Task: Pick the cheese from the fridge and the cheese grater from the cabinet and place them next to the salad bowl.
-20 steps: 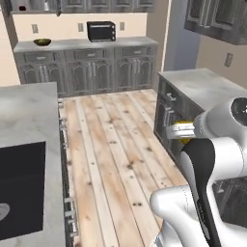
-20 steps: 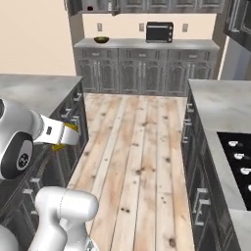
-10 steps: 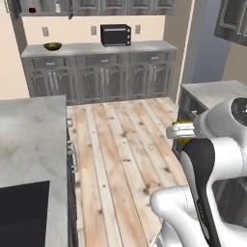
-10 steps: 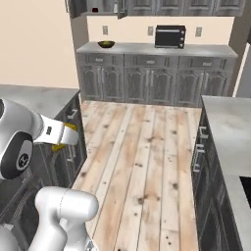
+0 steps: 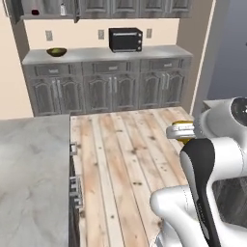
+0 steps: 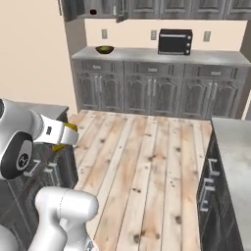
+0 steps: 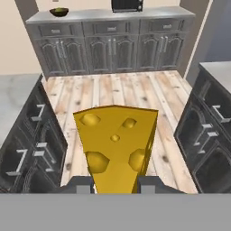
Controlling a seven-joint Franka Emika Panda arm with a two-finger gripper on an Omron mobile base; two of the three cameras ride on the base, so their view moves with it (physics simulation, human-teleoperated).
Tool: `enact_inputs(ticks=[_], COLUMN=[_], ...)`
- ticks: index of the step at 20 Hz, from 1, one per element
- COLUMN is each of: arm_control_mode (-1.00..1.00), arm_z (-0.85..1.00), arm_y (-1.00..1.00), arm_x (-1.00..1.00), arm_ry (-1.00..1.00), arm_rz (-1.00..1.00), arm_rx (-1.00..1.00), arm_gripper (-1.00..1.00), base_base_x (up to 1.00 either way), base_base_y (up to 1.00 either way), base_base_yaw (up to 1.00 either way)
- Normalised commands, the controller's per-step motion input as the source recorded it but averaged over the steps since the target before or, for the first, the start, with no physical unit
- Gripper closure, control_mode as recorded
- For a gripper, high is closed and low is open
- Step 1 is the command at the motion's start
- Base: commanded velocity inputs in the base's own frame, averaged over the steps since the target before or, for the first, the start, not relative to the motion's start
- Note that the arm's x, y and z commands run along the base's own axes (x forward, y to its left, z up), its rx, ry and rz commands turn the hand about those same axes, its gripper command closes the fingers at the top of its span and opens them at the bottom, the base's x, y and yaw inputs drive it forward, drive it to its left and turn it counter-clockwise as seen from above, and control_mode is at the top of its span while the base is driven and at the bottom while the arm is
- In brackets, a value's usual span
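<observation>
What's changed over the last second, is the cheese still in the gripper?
The base has turned left and driven on: the far counter with the salad bowl and toaster oven now sits nearer and centred. The gripper stays shut on the cheese; the arm's pose is unchanged.

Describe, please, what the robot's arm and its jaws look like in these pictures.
The arm is glossy white with rounded shells and black joint sections. A round dark cap marks one joint in the right base view. The gripper ends in small dark grey jaws.
</observation>
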Motion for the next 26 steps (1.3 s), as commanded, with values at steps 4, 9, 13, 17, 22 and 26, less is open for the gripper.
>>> enact_inputs(ticks=[4,9,13,17,22,26], arm_control_mode=[1.00,1.00,1.00,1.00,1.00,1.00], arm_z=[0.00,0.00,0.00,0.00,0.00,0.00], arm_y=[0.00,0.00,0.00,0.00,0.00,0.00], arm_x=[0.00,0.00,0.00,0.00,0.00,0.00], arm_ry=[0.00,0.00,0.00,0.00,0.00,0.00], arm_rz=[0.00,0.00,0.00,0.00,0.00,0.00], arm_rx=[0.00,0.00,0.00,0.00,0.00,0.00], arm_gripper=[1.00,1.00,1.00,1.00,1.00,1.00], base_base_x=[1.00,1.00,1.00,1.00,1.00,1.00], base_base_y=[-0.13,-0.11,-0.12,-0.10,-0.11,-0.06], base_base_yaw=[0.00,0.00,0.00,0.00,0.00,0.00])
